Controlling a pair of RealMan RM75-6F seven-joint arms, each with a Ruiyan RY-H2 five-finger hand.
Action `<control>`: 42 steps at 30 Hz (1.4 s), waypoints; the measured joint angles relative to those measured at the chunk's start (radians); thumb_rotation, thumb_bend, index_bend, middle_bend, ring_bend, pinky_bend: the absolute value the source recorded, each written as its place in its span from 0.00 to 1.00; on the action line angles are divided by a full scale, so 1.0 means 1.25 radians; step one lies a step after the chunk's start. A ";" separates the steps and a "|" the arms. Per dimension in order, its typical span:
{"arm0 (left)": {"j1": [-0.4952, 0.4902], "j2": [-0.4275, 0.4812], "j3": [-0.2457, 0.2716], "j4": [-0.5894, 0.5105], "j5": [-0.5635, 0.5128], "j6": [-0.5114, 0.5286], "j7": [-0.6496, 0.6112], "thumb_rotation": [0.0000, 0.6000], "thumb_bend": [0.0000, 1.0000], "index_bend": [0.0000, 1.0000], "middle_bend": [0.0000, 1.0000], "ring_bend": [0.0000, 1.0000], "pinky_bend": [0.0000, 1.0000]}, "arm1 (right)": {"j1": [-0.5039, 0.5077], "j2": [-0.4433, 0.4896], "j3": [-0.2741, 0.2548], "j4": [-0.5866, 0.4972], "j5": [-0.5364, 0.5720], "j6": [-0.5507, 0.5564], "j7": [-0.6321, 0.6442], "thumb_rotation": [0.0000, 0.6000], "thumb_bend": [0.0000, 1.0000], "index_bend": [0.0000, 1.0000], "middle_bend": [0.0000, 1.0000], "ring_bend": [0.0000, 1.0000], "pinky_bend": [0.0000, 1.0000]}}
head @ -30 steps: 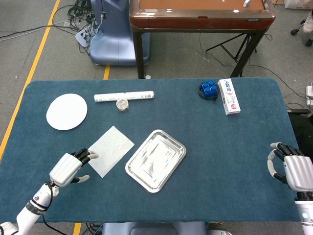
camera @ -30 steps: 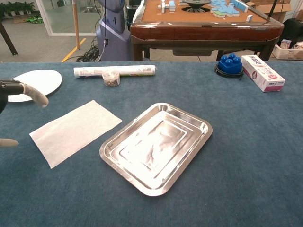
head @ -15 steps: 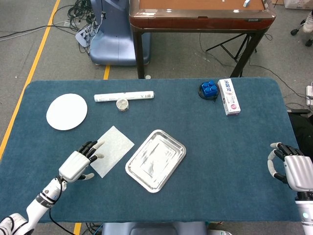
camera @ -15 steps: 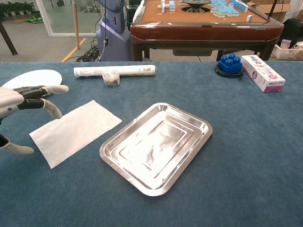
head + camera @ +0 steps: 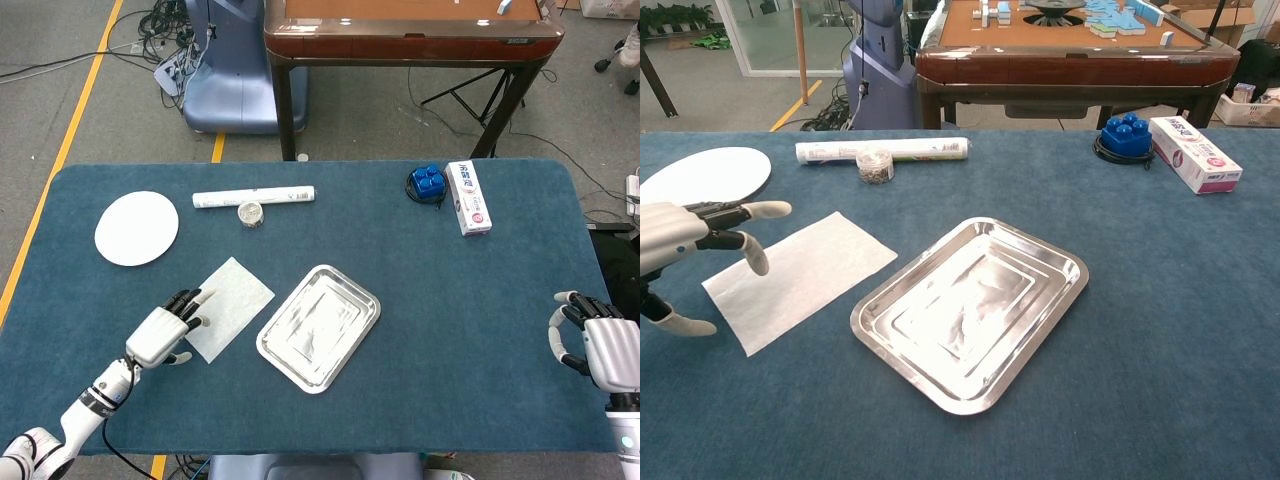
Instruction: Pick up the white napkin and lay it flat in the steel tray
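A: Near edge first. L hand (image 5: 163, 331) at front-left of the blue surface (image 5: 450, 330), palm down, fingers (image 5: 752, 254) spread apart, holding nothing. In chest view the fingertips sit over the near-left corner of the white napkin (image 5: 228, 306); contact w/ the sheet can't be told.

B: R hand?

A: R hand (image 5: 597, 345) at far right edge of the surface, head view only. Fingers curled partway, apart, nothing in them. Well apart from everything else.

B: Napkin pos.?

A: Flat on the surface, unfolded, set at an angle, just left of the steel tray (image 5: 275, 345). Not in the tray. Narrow strip of blue shows between napkin edge and tray rim.

B: Tray?

A: Rectangular, rounded corners, angled, approx. mid-surface, nothing inside.

B: Farther back?

A: White plate (image 5: 136, 228) at left, beyond the L hand. Behind the napkin: a small jar (image 5: 875, 164) touching a long white roll (image 5: 254, 197) lying crosswise. Back right: blue block (image 5: 426, 183) on a dark base, white box (image 5: 468, 197) just beside it. Beyond the surface: wooden table (image 5: 410, 30).
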 measured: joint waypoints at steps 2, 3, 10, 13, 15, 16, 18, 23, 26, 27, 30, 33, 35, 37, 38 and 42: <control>0.000 -0.002 0.003 0.005 -0.004 -0.001 -0.003 1.00 0.01 0.38 0.00 0.00 0.10 | 0.000 0.000 0.000 0.000 0.000 0.000 -0.001 1.00 0.38 0.59 0.32 0.30 0.35; 0.000 -0.002 0.005 0.006 -0.005 -0.001 -0.003 1.00 0.01 0.38 0.00 0.00 0.10 | 0.000 -0.001 0.000 0.000 0.000 0.000 -0.002 1.00 0.38 0.59 0.32 0.30 0.35; 0.002 0.001 0.013 0.005 -0.016 -0.001 0.000 1.00 0.04 0.38 0.00 0.00 0.11 | 0.000 -0.002 -0.002 -0.001 -0.001 -0.002 -0.007 1.00 0.38 0.59 0.32 0.30 0.35; 0.003 -0.002 0.015 0.009 -0.020 0.000 -0.004 1.00 0.06 0.38 0.00 0.00 0.11 | 0.001 -0.003 -0.002 -0.001 -0.001 -0.005 -0.012 1.00 0.38 0.59 0.32 0.30 0.35; 0.004 -0.004 0.016 0.013 -0.022 0.001 -0.007 1.00 0.07 0.40 0.00 0.00 0.12 | 0.002 -0.003 -0.002 -0.001 0.001 -0.007 -0.015 1.00 0.38 0.59 0.32 0.30 0.35; 0.004 -0.006 0.016 0.016 -0.024 0.002 -0.010 1.00 0.07 0.42 0.00 0.00 0.12 | 0.002 -0.003 -0.002 -0.002 0.001 -0.007 -0.015 1.00 0.38 0.59 0.32 0.30 0.35; 0.005 -0.009 0.018 0.020 -0.026 0.003 -0.015 1.00 0.07 0.45 0.00 0.00 0.12 | 0.002 -0.003 -0.002 -0.002 0.001 -0.006 -0.014 1.00 0.38 0.59 0.32 0.30 0.35; 0.004 -0.017 0.021 0.028 -0.028 0.006 -0.021 1.00 0.08 0.47 0.00 0.00 0.13 | 0.002 -0.003 -0.002 -0.001 0.001 -0.006 -0.014 1.00 0.38 0.59 0.32 0.30 0.35; 0.003 -0.020 0.022 0.027 -0.029 0.006 -0.022 1.00 0.10 0.47 0.00 0.00 0.13 | 0.003 -0.003 -0.002 -0.001 0.002 -0.008 -0.015 1.00 0.38 0.59 0.32 0.30 0.35; 0.002 -0.021 0.022 0.026 -0.030 0.005 -0.021 1.00 0.11 0.47 0.00 0.00 0.13 | 0.003 -0.003 -0.002 -0.001 0.001 -0.008 -0.015 1.00 0.38 0.59 0.32 0.30 0.35; 0.001 -0.026 0.022 0.027 -0.033 0.002 -0.019 1.00 0.16 0.47 0.00 0.00 0.13 | 0.003 -0.003 -0.002 -0.001 0.001 -0.008 -0.015 1.00 0.38 0.59 0.32 0.30 0.35; 0.000 -0.036 0.020 0.032 -0.039 -0.002 -0.021 1.00 0.21 0.47 0.00 0.00 0.13 | 0.003 -0.003 -0.002 -0.001 0.001 -0.008 -0.014 1.00 0.38 0.59 0.32 0.30 0.35; 0.000 -0.044 0.018 0.038 -0.045 -0.006 -0.024 1.00 0.24 0.48 0.00 0.00 0.13 | 0.003 -0.003 -0.002 -0.001 0.002 -0.008 -0.014 1.00 0.38 0.59 0.32 0.30 0.35; -0.001 -0.050 0.016 0.045 -0.050 -0.009 -0.026 1.00 0.26 0.48 0.00 0.00 0.13 | 0.003 -0.003 -0.002 -0.001 0.002 -0.008 -0.014 1.00 0.38 0.59 0.32 0.30 0.35; -0.001 -0.051 0.016 0.048 -0.051 -0.010 -0.026 1.00 0.26 0.48 0.00 0.00 0.13 | 0.003 -0.003 -0.002 -0.001 0.002 -0.008 -0.013 1.00 0.38 0.59 0.32 0.30 0.35; -0.001 -0.052 0.019 0.053 -0.054 -0.015 -0.026 1.00 0.27 0.48 0.00 0.00 0.13 | 0.003 -0.002 -0.001 0.000 0.002 -0.008 -0.012 1.00 0.38 0.59 0.32 0.30 0.35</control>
